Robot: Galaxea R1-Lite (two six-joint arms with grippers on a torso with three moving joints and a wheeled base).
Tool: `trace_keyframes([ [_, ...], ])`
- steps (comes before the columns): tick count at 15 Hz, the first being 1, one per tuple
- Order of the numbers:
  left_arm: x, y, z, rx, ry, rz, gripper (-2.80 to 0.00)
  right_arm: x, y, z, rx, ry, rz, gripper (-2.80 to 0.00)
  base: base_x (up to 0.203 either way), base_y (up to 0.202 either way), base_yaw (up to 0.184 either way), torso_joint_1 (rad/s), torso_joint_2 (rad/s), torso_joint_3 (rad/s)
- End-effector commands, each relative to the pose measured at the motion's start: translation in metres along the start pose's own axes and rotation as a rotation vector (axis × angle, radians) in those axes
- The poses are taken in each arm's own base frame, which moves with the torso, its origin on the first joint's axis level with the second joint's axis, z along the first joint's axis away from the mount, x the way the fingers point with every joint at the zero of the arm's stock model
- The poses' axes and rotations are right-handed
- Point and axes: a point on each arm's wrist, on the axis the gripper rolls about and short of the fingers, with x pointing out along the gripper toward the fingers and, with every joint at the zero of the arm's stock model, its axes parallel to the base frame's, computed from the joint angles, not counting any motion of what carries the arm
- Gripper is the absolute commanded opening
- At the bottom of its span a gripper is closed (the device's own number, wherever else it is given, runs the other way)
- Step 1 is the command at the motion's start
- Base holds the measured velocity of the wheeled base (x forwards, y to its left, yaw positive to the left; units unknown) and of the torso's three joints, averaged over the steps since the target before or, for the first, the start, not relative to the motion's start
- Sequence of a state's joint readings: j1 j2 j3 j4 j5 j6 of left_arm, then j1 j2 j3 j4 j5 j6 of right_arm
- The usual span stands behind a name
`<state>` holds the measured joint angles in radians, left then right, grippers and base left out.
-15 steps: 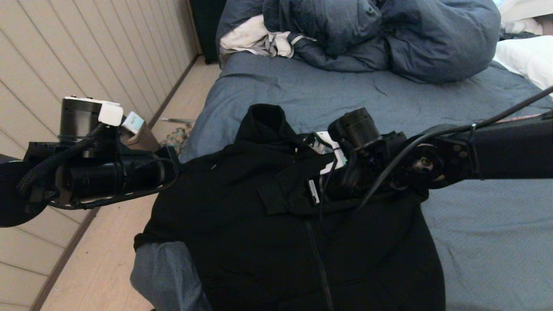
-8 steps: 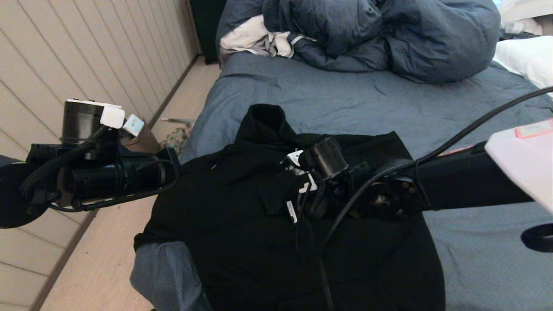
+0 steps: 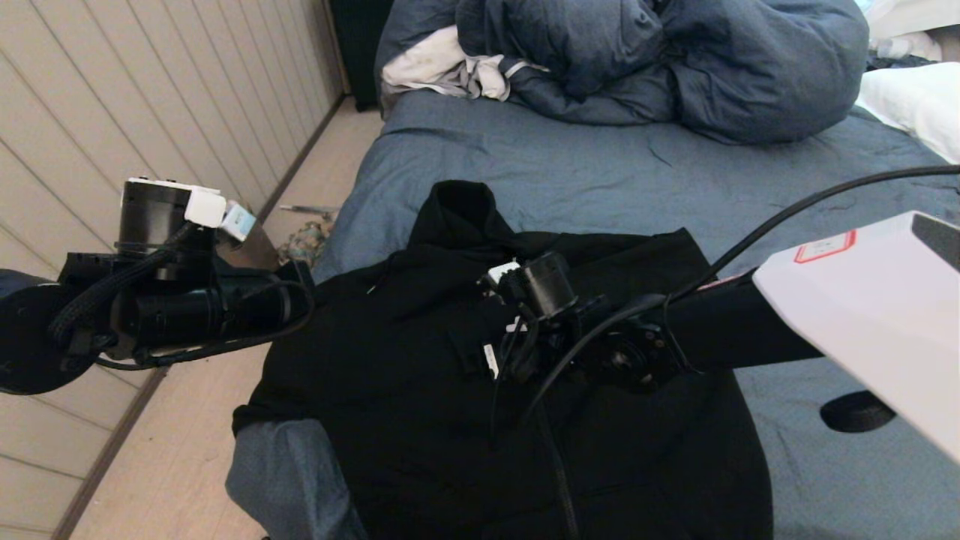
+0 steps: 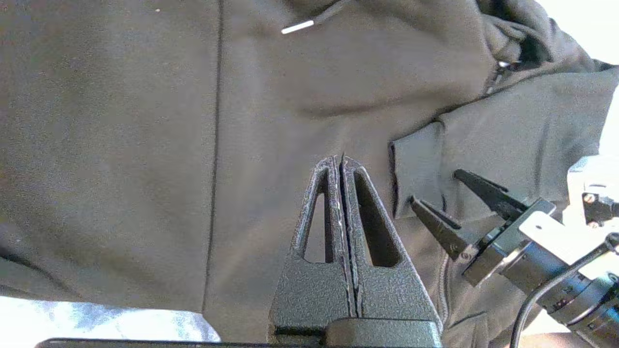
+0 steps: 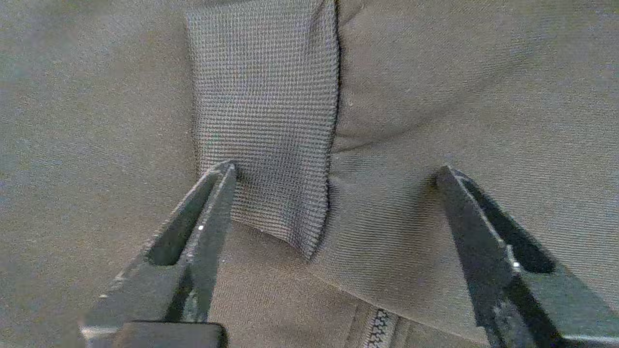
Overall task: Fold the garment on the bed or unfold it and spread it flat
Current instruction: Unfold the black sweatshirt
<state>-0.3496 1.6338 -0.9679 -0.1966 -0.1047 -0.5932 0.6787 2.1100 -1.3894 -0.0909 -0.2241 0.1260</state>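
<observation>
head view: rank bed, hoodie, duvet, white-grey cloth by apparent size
Largest to smallest:
1. bed
2. hoodie, though it lies nearer the camera, so its lead over the duvet is unsure
3. duvet
4. white-grey cloth, mostly tucked under the duvet

Home bedroom, lived-in.

Big bed with wrinkled blue-grey sheet fills most of the head view. Unmade: puffy dark blue duvet bunched at the far end, white-grey cloth tucked against its left side, white pillow at far right. Black hooded sweatshirt laid out on the near part of the mattress. Light wood-look floor along the left of the bed, pale panelled wall beyond it, some small clutter on the floor by the wall. Domestic furnishings only.
</observation>
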Motion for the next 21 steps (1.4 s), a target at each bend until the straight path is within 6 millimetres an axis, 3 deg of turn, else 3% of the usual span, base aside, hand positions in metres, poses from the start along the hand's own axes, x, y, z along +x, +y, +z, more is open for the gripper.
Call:
trace_keyframes([
  [1,0.004,0.001,-0.001,-0.005,0.01,0.005,-2.8,0.007,0.0,-0.004,-0.001,0.014,-0.01,0.0,0.0,0.0,0.0,0.0,0.0,0.0],
  [2,0.005,0.002,-0.002,-0.007,0.013,0.007,-2.8,0.008,0.0,-0.005,-0.003,0.016,-0.024,-2.8,0.0,0.0,0.0,0.0,0.0,0.0],
  [11,0.01,0.003,-0.004,-0.012,0.025,0.014,-2.8,0.004,-0.006,0.001,0.007,-0.007,-0.048,-2.8,0.0,0.0,0.0,0.0,0.0,0.0],
  [15,0.009,0.003,-0.004,-0.013,0.024,0.013,-2.8,-0.017,-0.03,0.022,0.053,-0.077,-0.083,-2.8,0.0,0.0,0.0,0.0,0.0,0.0],
  [16,0.009,0.003,-0.004,-0.013,0.024,0.013,-2.8,-0.03,-0.043,0.031,0.075,-0.112,-0.104,-2.8,0.0,0.0,0.0,0.0,0.0,0.0],
  [18,0.008,0.003,-0.003,-0.013,0.022,0.012,-2.8,-0.054,-0.088,0.046,0.136,-0.173,-0.192,-2.8,0.0,0.0,0.0,0.0,0.0,0.0],
  [21,0.005,0.002,-0.003,-0.012,0.016,0.007,-2.8,-0.098,-0.174,0.058,0.213,-0.253,-0.389,-2.8,0.0,0.0,0.0,0.0,0.0,0.0],
])
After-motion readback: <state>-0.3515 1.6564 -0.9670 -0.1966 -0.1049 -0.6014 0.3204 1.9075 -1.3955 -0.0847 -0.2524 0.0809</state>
